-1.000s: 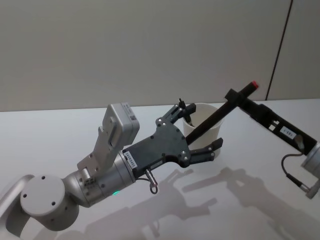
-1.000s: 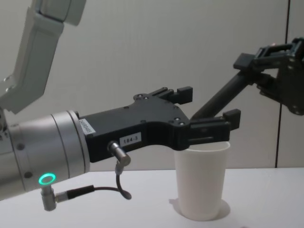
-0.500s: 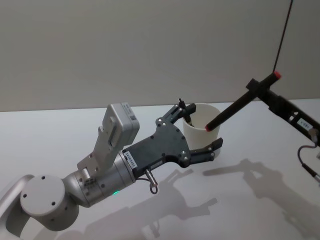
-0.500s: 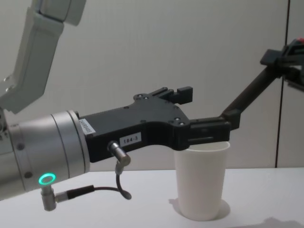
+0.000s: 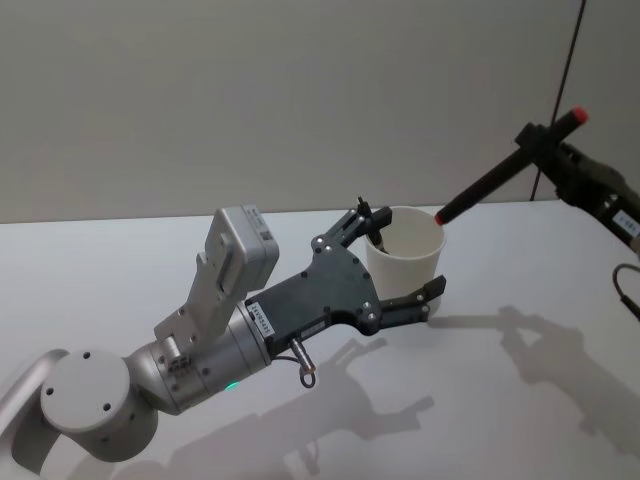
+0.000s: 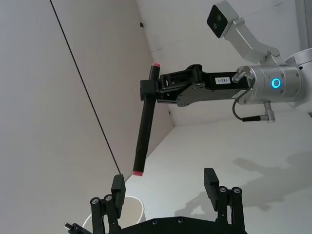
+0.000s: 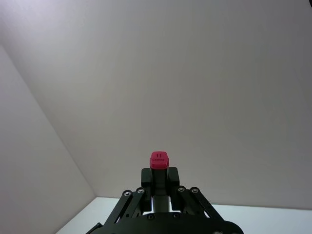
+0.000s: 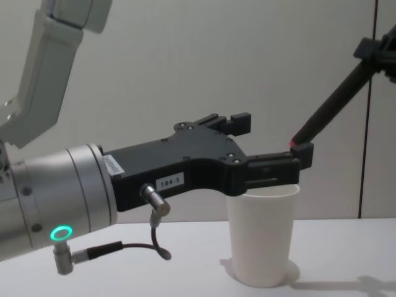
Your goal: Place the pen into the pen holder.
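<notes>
The pen holder (image 5: 410,262) is a white paper cup standing upright on the table; it also shows in the chest view (image 8: 263,238). My left gripper (image 5: 400,250) is open, one finger on each side of the cup near its rim. The pen (image 5: 490,180) is black with red ends. My right gripper (image 5: 545,140) is shut on its upper part, high at the right. The pen slants down to the left, its lower red tip just above the cup's right rim (image 8: 292,143). In the left wrist view the pen (image 6: 145,122) hangs over the cup's rim (image 6: 131,207).
The white table (image 5: 520,400) lies open in front of and to the right of the cup. A plain wall stands close behind it. A thin dark seam (image 5: 570,45) runs up the wall at the right.
My right gripper has risen and moved right with the pen. The pen's lower end, by my left gripper's fingers a second ago, now hangs above the rim. The left arm has not moved.
</notes>
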